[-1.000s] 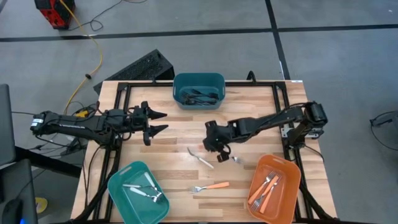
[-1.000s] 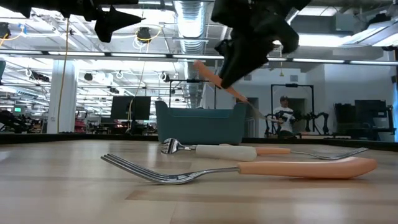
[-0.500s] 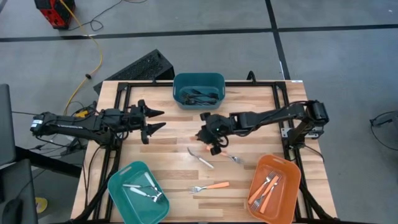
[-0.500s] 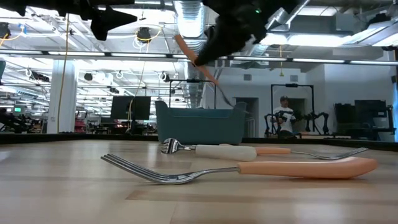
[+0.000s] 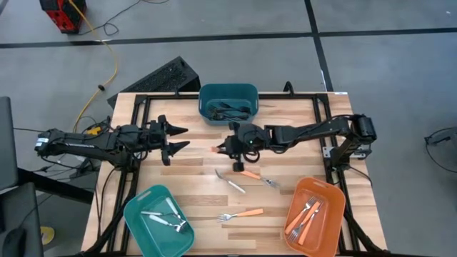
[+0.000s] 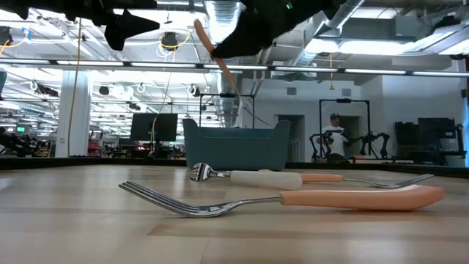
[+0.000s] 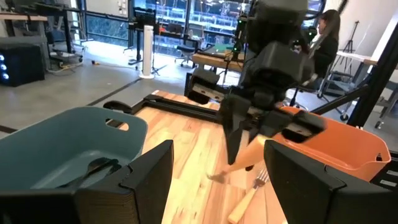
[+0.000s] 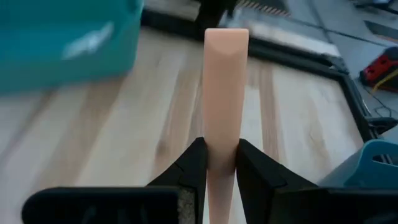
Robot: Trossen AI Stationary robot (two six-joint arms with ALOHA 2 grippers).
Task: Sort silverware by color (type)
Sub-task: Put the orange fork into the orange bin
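My right gripper (image 5: 230, 148) hangs over the middle of the table, shut on an orange-handled utensil (image 8: 225, 81). Its handle end (image 5: 216, 150) points toward the table's left, and its head is hidden under the gripper. Three pieces lie flat on the wood: a white-handled piece (image 5: 230, 180), an orange-handled fork (image 5: 258, 178) and another orange-handled fork (image 5: 241, 213). My left gripper (image 5: 180, 138) hovers open at the left, above the table, with nothing between its fingers. My right gripper pinches the orange handle (image 8: 222, 134) between its two fingers, on its two narrow sides. The handle runs up past the fingertips, crosswise to the fingers. In the low view the handle's free end (image 6: 199, 29) tilts up, and the utensil hangs well clear of the table.
A dark teal bin (image 5: 228, 93) with dark utensils stands at the far edge. A teal bin (image 5: 139, 210) with white and silver pieces sits near left. An orange bin (image 5: 330, 196) with orange-handled forks sits near right. A black frame (image 5: 143, 100) rims the table.
My right gripper has risen and moved toward the table's far edge and a little left, tipping up closer to level. The orange-handled utensil has gone with it, higher above the table, its handle end swinging up. Below where the gripper was, the orange-handled fork now shows.
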